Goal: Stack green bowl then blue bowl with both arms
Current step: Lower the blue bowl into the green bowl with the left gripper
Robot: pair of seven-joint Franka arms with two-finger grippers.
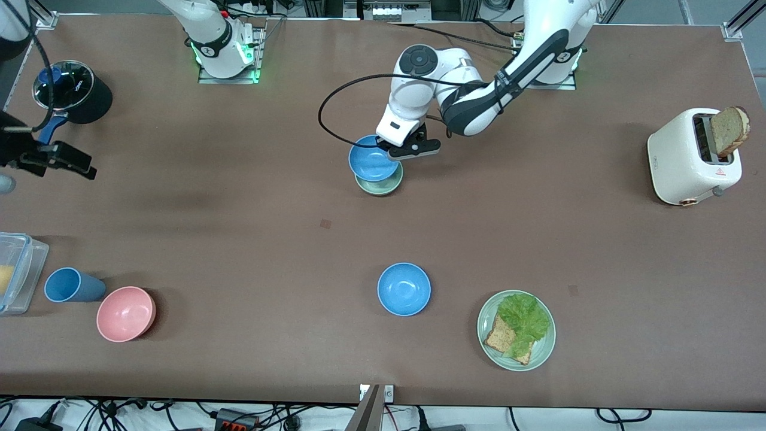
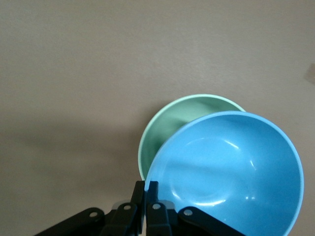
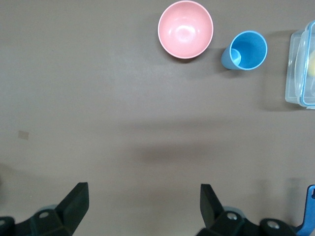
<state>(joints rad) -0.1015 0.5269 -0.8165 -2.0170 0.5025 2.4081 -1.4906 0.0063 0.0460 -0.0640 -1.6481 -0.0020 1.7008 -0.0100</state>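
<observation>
Well, the stack is nearly made: the left hand is clamped on the rim of the blue bowl, held over the green bowl, which sits mid-counter toward the robots' bases. In the left wrist view the blue bowl overlaps the green one, offset toward five o'clock, so it looks not yet seated (whether they touch I cannot tell). What remains, I judge, is centring, lowering and letting go. Both bowls face mouth-up; being round, neither has a long axis, though the blue one seems slightly tilted. The right hand waits with fingers wide apart over bare counter at the right arm's end.
</observation>
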